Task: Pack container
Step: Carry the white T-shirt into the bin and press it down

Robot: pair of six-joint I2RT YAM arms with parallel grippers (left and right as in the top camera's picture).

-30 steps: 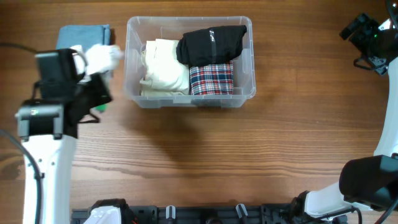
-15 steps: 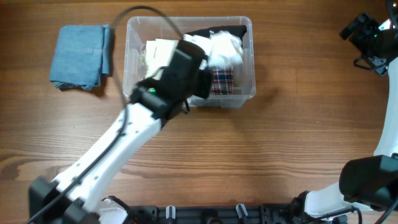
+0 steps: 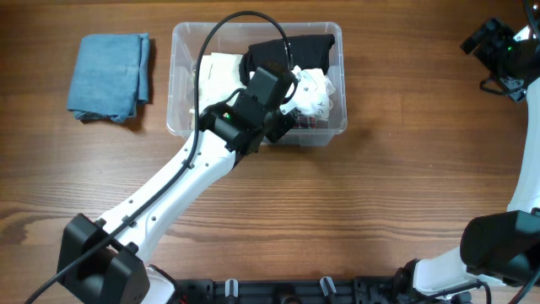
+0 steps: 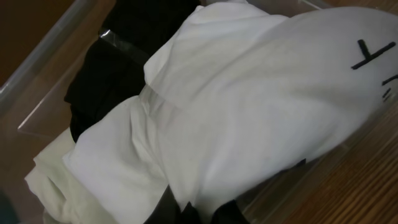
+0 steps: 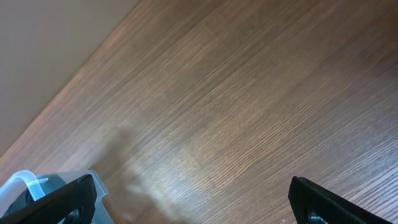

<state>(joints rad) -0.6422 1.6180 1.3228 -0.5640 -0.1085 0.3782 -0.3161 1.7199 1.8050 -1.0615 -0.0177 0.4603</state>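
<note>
The clear container (image 3: pixel 181 127) stands at the table's back middle. Inside lie a cream garment (image 3: pixel 221 72) on the left and a black garment (image 3: pixel 291 44) at the back right. My left gripper (image 3: pixel 291 97) is over the container's right front part, shut on a white garment (image 3: pixel 316 93) with black marks. In the left wrist view the white garment (image 4: pixel 249 106) fills the frame, pinched between my fingers (image 4: pixel 205 214), with the black garment (image 4: pixel 118 74) behind it. My right gripper (image 5: pixel 193 199) is open and empty at the far right.
A folded blue cloth (image 3: pixel 110 76) lies on the wood table left of the container. The right arm (image 3: pixel 502 51) is parked at the table's right edge. A black rail runs along the front edge (image 3: pixel 278 291).
My left gripper carried the white garment from beside the blue cloth rightward into the container, where it now covers the plaid garment. The right arm has not moved.
</note>
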